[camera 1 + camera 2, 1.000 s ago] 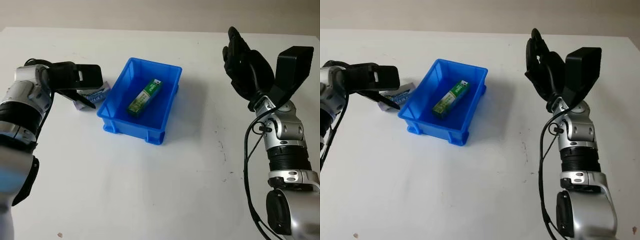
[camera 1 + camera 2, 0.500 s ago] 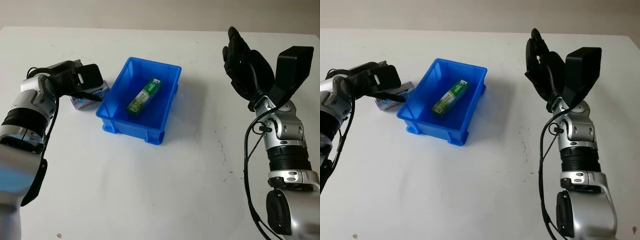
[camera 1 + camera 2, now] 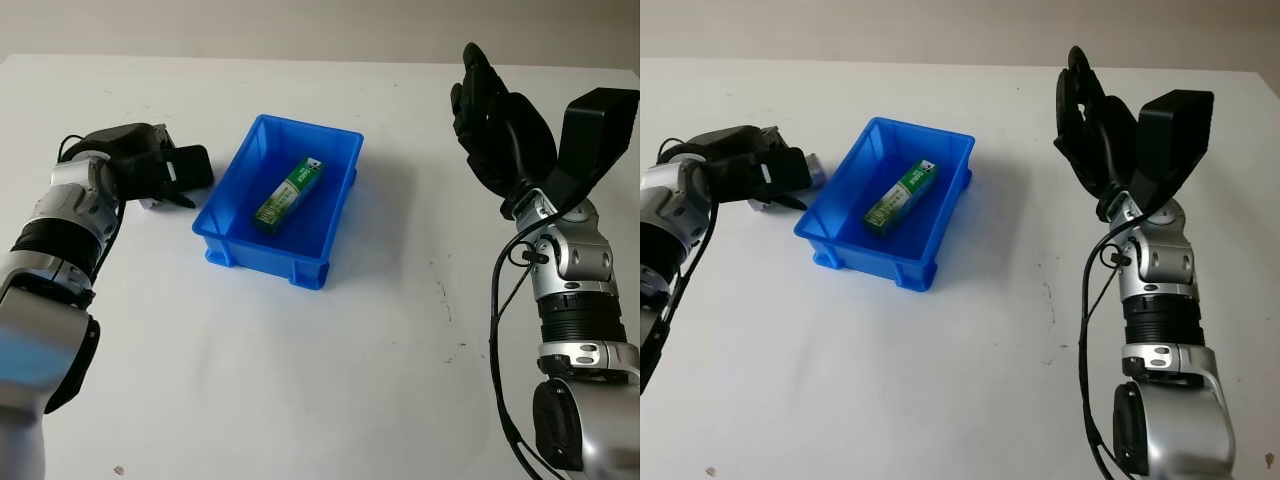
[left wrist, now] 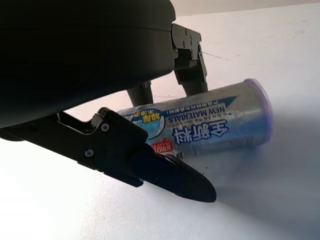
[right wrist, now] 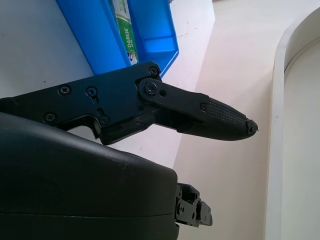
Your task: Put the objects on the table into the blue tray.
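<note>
While the green box [image 3: 290,193] lies inside the blue tray [image 3: 226,215], the left hand [image 3: 150,172] curls its fingers [image 4: 170,175] around the silver tube [image 4: 210,127] on the table [image 3: 300,370] just beside the tray, and the right hand [image 3: 497,135] hangs raised and open, well apart.

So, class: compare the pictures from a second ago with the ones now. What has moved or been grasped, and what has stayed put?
The left hand has come down over the blue-and-white packet lying on the table beside the blue tray, and its fingers now sit on either side of it; a firm grip cannot be confirmed. The right hand, open and raised, shifted only slightly. The tray and the green box inside it stayed as they were.
</note>
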{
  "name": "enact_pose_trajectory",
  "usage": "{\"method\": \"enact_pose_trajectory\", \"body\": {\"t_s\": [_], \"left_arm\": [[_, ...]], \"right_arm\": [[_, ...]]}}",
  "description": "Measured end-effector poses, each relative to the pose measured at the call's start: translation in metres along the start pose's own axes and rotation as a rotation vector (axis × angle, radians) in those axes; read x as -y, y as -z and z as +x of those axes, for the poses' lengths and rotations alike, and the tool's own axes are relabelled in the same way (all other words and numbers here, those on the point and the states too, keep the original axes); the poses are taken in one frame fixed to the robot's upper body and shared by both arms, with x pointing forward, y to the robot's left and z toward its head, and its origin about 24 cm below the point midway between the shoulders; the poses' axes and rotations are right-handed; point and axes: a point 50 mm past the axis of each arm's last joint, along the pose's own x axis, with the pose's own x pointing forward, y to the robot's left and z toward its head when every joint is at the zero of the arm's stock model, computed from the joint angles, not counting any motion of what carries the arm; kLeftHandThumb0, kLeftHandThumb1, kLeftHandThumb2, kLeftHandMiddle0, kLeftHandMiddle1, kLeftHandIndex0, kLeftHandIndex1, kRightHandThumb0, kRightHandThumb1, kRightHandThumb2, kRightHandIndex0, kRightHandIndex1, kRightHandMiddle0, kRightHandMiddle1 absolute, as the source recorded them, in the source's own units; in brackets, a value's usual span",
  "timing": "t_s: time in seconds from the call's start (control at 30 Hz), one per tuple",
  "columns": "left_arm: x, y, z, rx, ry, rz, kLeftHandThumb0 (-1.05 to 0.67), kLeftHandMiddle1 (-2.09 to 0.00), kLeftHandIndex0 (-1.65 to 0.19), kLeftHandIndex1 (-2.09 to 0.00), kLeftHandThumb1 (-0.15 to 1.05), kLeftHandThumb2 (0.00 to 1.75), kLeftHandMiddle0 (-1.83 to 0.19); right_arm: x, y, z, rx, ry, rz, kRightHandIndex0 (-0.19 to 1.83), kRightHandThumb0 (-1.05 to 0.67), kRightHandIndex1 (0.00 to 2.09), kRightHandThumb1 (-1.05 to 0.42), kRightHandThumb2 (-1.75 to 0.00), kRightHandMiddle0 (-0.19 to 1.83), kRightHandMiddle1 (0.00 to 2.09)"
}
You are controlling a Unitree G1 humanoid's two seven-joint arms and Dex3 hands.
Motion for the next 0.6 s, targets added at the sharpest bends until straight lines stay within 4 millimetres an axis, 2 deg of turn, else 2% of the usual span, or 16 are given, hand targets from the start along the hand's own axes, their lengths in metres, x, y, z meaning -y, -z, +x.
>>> {"method": "enact_pose_trajectory", "body": {"t_s": [0.03, 0.13, 0.2, 0.27, 0.33, 0.47, 0.5, 0.53, 0.57, 0.6], "left_arm": [[0.0006, -0.0001, 0.0001, -0.002, 0.004, 0.011, -0.55, -1.34, -0.22, -0.76, 0.80, 0.05, -0.14], [0.0018, -0.0003, 0.0003, -0.005, 0.015, 0.016, -0.40, -1.42, -0.39, -0.98, 0.88, 0.07, -0.48], [0.0017, -0.0013, 0.0002, 0.005, 0.018, 0.012, -0.34, -1.46, -0.40, -1.03, 0.94, 0.08, -0.56], [0.0008, -0.0017, -0.0001, 0.020, 0.018, 0.003, -0.29, -1.60, -0.30, -1.19, 1.01, 0.06, -0.46], [-0.0002, -0.0005, -0.0004, 0.022, 0.017, -0.021, -0.28, -1.79, -0.10, -1.16, 1.04, 0.07, -0.29], [-0.0007, 0.0007, -0.0005, 0.018, 0.015, -0.067, -0.28, -1.82, -0.15, -1.29, 1.05, 0.12, -0.16], [-0.0008, 0.0008, -0.0005, 0.018, 0.014, -0.071, -0.31, -1.75, -0.18, -1.33, 1.05, 0.18, -0.16], [-0.0013, 0.0008, -0.0005, 0.022, 0.008, -0.075, -0.32, -1.71, -0.20, -1.41, 1.05, 0.25, -0.19], [-0.0021, 0.0008, -0.0007, 0.029, -0.003, -0.077, -0.35, -1.94, -0.14, -1.72, 1.05, 0.33, -0.18], [-0.0024, 0.0005, -0.0008, 0.038, -0.012, -0.069, -0.37, -2.01, -0.02, -1.90, 1.05, 0.39, -0.14]], "right_arm": [[0.0000, 0.0000, 0.0000, 0.000, -0.001, 0.000, -0.19, -0.75, 0.00, -1.05, -0.71, -0.19, 0.00], [0.0001, -0.0001, 0.0000, 0.000, -0.001, 0.001, -0.19, -0.74, 0.00, -1.05, -0.71, -0.19, 0.00], [0.0001, -0.0001, -0.0001, 0.001, 0.000, 0.001, -0.19, -0.74, 0.00, -1.05, -0.72, -0.19, 0.00], [0.0001, -0.0001, -0.0001, 0.000, 0.000, 0.000, -0.19, -0.74, 0.00, -1.05, -0.72, -0.19, 0.00], [0.0000, 0.0000, 0.0000, 0.000, -0.002, 0.001, -0.19, -0.75, 0.00, -1.05, -0.71, -0.19, 0.00], [0.0001, 0.0004, 0.0000, -0.001, -0.001, 0.001, -0.19, -0.76, 0.00, -1.05, -0.71, -0.19, 0.00], [0.0002, 0.0007, 0.0000, -0.003, -0.001, 0.001, -0.19, -0.75, 0.00, -1.05, -0.71, -0.19, 0.00], [0.0003, 0.0010, 0.0000, -0.004, -0.001, 0.002, -0.19, -0.75, 0.00, -1.05, -0.71, -0.19, 0.00], [0.0004, 0.0012, 0.0000, -0.005, 0.001, 0.002, -0.19, -0.75, 0.00, -1.05, -0.71, -0.19, 0.00], [0.0004, 0.0014, 0.0000, -0.005, 0.001, 0.002, -0.19, -0.75, 0.00, -1.05, -0.71, -0.19, 0.00]]}}
